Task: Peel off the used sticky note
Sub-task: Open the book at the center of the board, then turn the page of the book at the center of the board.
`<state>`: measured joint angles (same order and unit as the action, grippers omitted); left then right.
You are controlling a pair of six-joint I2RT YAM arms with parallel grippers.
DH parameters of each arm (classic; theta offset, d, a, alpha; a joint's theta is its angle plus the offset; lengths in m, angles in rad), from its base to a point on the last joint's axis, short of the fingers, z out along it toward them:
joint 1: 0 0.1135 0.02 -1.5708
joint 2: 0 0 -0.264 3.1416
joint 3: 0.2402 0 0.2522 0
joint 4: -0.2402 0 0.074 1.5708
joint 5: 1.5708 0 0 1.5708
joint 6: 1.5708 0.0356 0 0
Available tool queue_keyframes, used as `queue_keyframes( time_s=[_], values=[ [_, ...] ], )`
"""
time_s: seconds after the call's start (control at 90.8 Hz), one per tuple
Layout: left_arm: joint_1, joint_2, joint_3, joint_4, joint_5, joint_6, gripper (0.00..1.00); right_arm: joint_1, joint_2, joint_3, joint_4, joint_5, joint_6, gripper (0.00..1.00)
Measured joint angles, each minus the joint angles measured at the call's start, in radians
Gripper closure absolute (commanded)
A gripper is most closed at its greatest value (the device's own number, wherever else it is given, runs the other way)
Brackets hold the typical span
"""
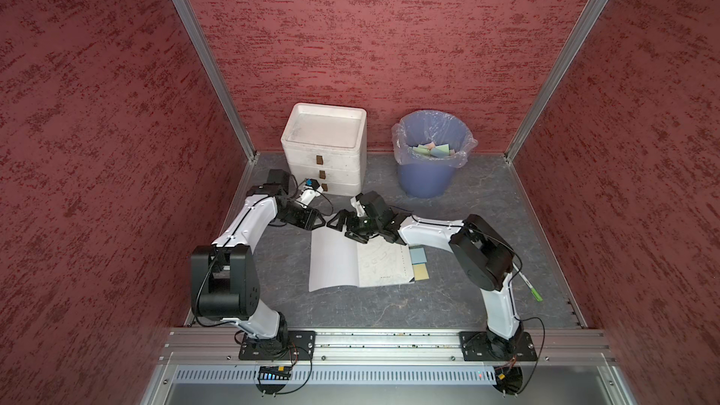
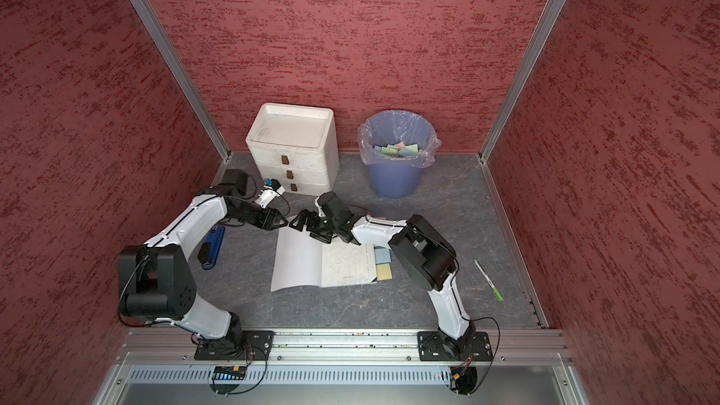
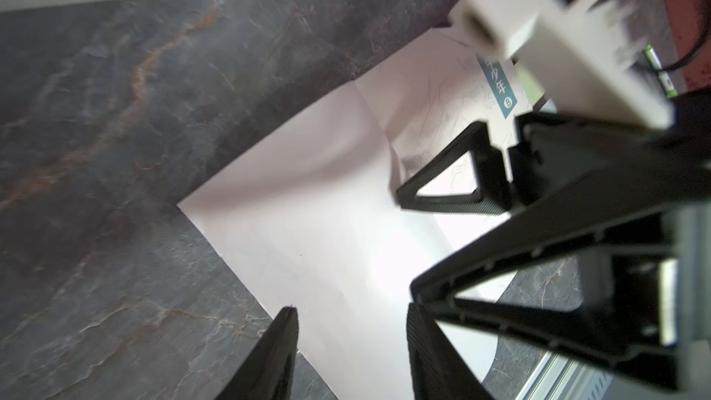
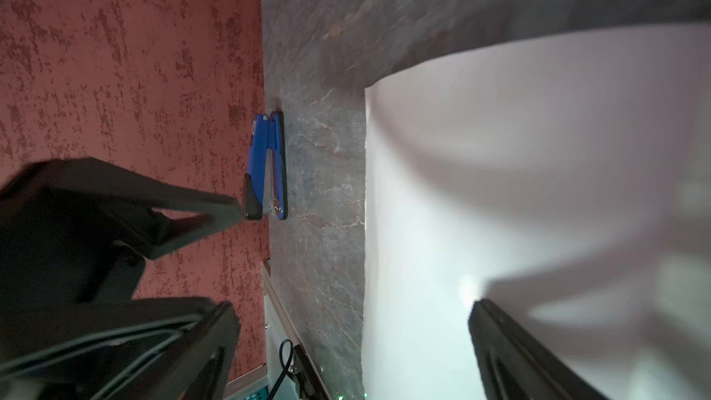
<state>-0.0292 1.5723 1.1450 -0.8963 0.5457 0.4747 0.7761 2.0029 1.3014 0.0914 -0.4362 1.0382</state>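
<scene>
**Both tools empty at the booklet's far edge, notes not yet touched**

Nearest, a pen [image 1: 532, 290] and a stapler [image 2: 212, 247] lie aside on the bench [image 1: 370, 305], out of the work. The open booklet [image 1: 335, 262] lies flat, with a blue note [image 1: 418, 255] and a yellow note [image 1: 421, 271] stuck along its right edge, apart from both tools; I cannot tell which is the used one. At the far edge the left tool [image 3: 351, 311] hangs half open over the blank page's corner, holding nothing, likely to pin the page. The right tool [image 1: 346, 229], spread wide and empty, faces it near the spine. Beyond stand drawers [image 1: 323, 150] and a lined bin [image 1: 422, 181] holding old notes [image 1: 433, 150], probably where the peeled note goes.
</scene>
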Motion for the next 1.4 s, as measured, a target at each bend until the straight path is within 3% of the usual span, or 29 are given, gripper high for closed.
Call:
queue_keyframes(
  time_s=[0.242, 0.452, 0.826, 1.399],
  values=[
    [-0.159, 0.117, -0.034, 0.044, -0.132, -0.011, 0.58, -0.214, -0.262, -0.154, -0.091, 0.045, -0.114, 0.05],
    [-0.217, 0.175, -0.071, 0.093, -0.272, 0.011, 0.59, -0.354, -0.271, -0.229, -0.171, 0.062, -0.194, 0.08],
    [-0.221, 0.19, -0.084, 0.13, -0.349, 0.032, 0.59, -0.361, -0.154, -0.229, -0.181, -0.002, -0.227, 0.1],
    [-0.23, 0.19, -0.084, 0.139, -0.364, 0.032, 0.61, -0.336, -0.148, -0.23, -0.115, -0.046, -0.2, 0.1]
  ],
)
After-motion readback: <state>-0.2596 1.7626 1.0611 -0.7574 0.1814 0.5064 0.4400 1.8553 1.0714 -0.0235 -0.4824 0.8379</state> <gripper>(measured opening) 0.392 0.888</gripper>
